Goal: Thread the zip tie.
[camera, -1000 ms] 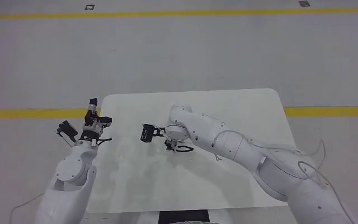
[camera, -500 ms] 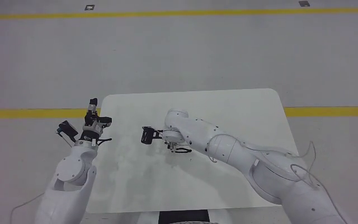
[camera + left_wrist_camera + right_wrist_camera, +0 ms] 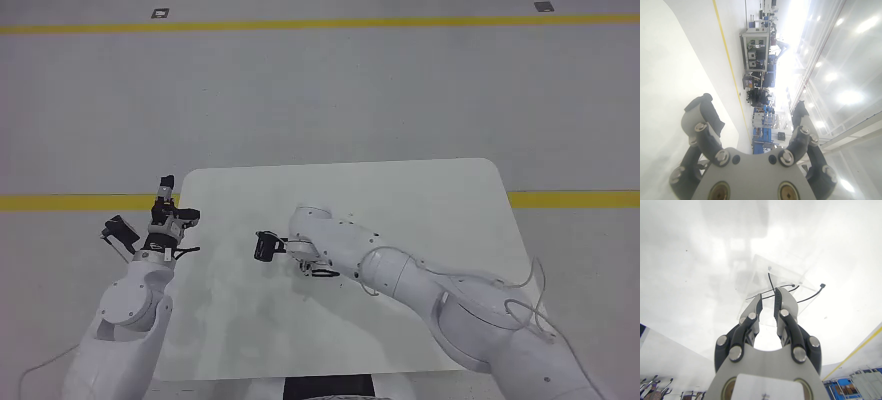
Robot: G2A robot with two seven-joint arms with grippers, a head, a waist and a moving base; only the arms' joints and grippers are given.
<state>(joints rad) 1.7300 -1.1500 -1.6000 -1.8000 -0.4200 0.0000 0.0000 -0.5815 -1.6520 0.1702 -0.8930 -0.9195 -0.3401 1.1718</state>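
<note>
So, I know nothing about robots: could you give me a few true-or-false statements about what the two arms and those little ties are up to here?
1. The zip ties are black. True.
2. The left gripper holds a zip tie. False: it is open and empty, near the edge of the table.
3. The right gripper is right at the clear stand where the zip ties lie. True.
4. The right gripper's fingers are pressed tight together. False: a gap shows between them.
5. The table is dark wood. False: it is white.
</note>
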